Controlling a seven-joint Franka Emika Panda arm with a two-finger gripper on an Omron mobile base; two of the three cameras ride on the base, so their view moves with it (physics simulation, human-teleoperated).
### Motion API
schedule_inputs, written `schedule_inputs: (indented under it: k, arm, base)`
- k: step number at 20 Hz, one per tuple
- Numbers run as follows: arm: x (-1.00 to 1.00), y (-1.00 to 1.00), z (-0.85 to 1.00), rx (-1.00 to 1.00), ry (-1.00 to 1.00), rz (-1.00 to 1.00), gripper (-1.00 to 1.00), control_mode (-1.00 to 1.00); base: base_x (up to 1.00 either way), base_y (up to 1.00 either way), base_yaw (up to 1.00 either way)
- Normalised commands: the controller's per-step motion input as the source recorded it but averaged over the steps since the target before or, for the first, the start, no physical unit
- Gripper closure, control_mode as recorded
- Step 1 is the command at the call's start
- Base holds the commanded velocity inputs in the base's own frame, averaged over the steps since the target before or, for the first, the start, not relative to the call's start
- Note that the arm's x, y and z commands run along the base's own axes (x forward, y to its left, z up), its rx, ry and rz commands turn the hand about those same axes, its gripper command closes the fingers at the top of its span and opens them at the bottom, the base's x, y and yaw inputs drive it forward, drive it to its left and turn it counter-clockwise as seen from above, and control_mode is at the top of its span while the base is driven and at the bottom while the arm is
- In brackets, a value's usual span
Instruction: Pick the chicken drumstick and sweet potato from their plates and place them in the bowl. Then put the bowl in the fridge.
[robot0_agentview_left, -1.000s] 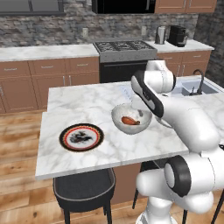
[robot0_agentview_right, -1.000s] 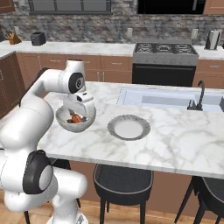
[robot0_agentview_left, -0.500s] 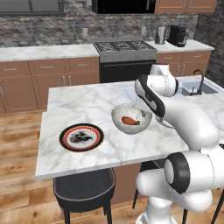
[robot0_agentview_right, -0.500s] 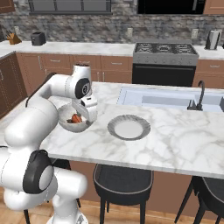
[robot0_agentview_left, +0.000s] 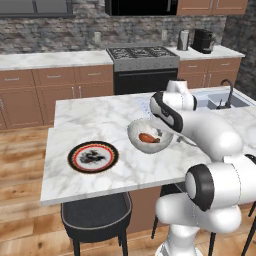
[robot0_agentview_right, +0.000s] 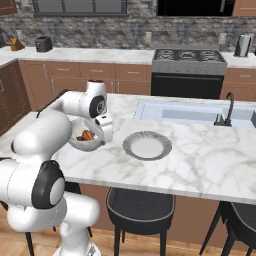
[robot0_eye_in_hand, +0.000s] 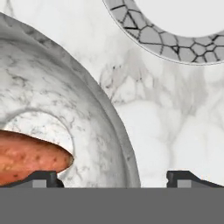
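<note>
The sweet potato (robot0_eye_in_hand: 30, 159) lies inside the bowl (robot0_eye_in_hand: 94, 131), its tapered orange-red end reaching across the pale flat bottom in the hand view. In the left base view an orange-brown piece (robot0_agentview_left: 148, 138) sits in the bowl (robot0_agentview_left: 136, 136); from there I cannot tell the sweet potato from the chicken drumstick. In the right base view a darker brown bit (robot0_agentview_right: 80, 137) shows just beside the orange piece (robot0_agentview_right: 88, 135) in the bowl (robot0_agentview_right: 82, 145).

The bowl stands upright on the marble worktop (robot0_agentview_left: 75, 170), near the middle of the island. The gripper (robot0_agentview_right: 106, 131) hangs over the bowl's rim on the side toward the grey plate (robot0_agentview_right: 147, 146). Its jaws stand wide apart, one tip over the bowl's inside and the other over bare worktop outside the wall, and they hold nothing.

The grey plate, with its crackled rim (robot0_eye_in_hand: 175, 48), lies flat close beside the bowl without touching it. The red-rimmed plate (robot0_agentview_left: 93, 157) lies well apart on the bowl's other side, nearer the worktop's front edge.

At the island's far side is a sink (robot0_agentview_right: 185, 111) set into the worktop, and past the island a stove (robot0_agentview_left: 142, 52) against the stone wall.
</note>
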Motion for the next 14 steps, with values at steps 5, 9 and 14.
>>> schedule_inputs:
  k: [5, 9, 14]
  arm:
    - [0.28, 0.05, -0.32, 0.00, 0.00, 0.02, -1.00, -1.00]
    - [0.02, 0.05, -0.30, 0.00, 0.01, 0.01, 1.00, -1.00]
    - [0.00, 0.07, -0.14, 0.07, -0.01, 0.00, 1.00, -1.00]
  base:
    - [0.00, 0.00, 0.00]
    - [0.00, 0.00, 0.00]
    - [0.00, 0.00, 0.00]
